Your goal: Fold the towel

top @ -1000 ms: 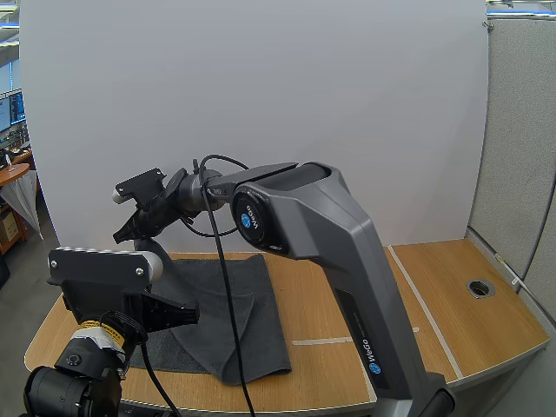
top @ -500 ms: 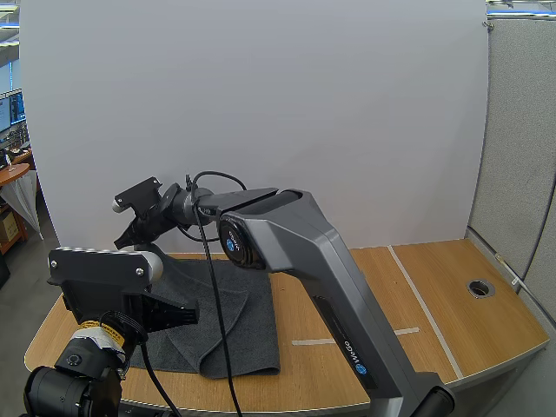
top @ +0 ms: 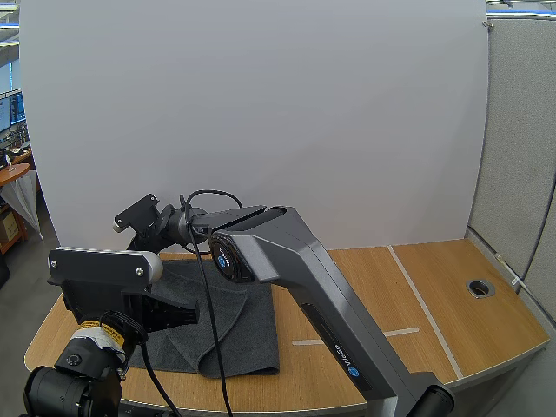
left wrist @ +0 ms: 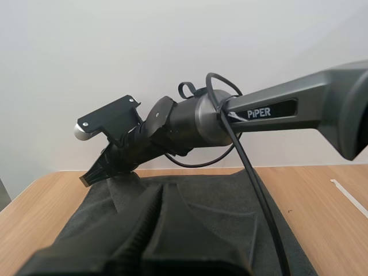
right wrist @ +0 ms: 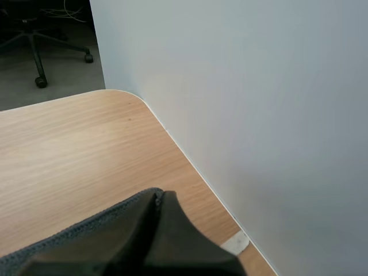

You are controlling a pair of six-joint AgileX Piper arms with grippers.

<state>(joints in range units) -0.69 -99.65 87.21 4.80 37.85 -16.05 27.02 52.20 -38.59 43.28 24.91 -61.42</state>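
A dark grey towel (top: 248, 334) lies on the left half of the wooden table (top: 452, 304), with a loose fold running across it. My right arm reaches across to the towel's far left corner, where my right gripper (top: 139, 243) hangs low. In the right wrist view its fingers (right wrist: 159, 196) lie together, pinching the towel's hemmed edge (right wrist: 80, 233). In the high view, my left gripper (top: 185, 314) hangs over the towel's near left part. Its fingers (left wrist: 163, 192) form one dark wedge, clear of the towel. Beyond them the right gripper (left wrist: 93, 176) touches the cloth.
A white board (top: 261, 104) stands along the table's back edge. The table's rounded far left corner (right wrist: 123, 98) lies just beyond the right gripper. White tape lines (top: 408, 331) and a round cable hole (top: 479, 287) mark the bare right half.
My right gripper has moved down and slightly right toward the towel's far left corner, with its arm swinging left. The towel's right side has drawn in leftward. The left arm has stayed put.
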